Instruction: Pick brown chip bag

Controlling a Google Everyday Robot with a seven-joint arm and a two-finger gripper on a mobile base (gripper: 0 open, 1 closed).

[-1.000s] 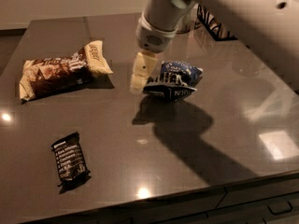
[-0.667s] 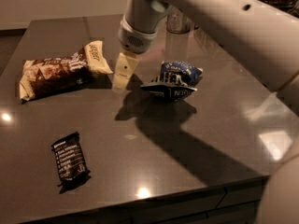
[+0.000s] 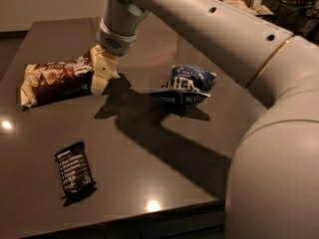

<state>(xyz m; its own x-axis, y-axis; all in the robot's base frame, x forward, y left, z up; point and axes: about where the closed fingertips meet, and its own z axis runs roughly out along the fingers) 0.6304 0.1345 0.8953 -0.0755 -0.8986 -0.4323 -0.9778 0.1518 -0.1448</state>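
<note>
Now the gripper [image 3: 101,76] overlaps one end of the brown chip bag [image 3: 54,79]; grip unclear.

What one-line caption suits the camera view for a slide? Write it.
Gripper at one end of the brown chip bag on a table, with a blue bag and a black packet.

- Seemingly an office snack corner: a dark polished bench [image 3: 164,188] carries a brown chip bag [image 3: 55,79], blue bag [image 3: 189,83] and black packet [image 3: 75,172].
- Stocked boxes [image 3: 244,0] stand behind.
- The tool [image 3: 99,77] hangs at the chip bag's cream end.
</note>
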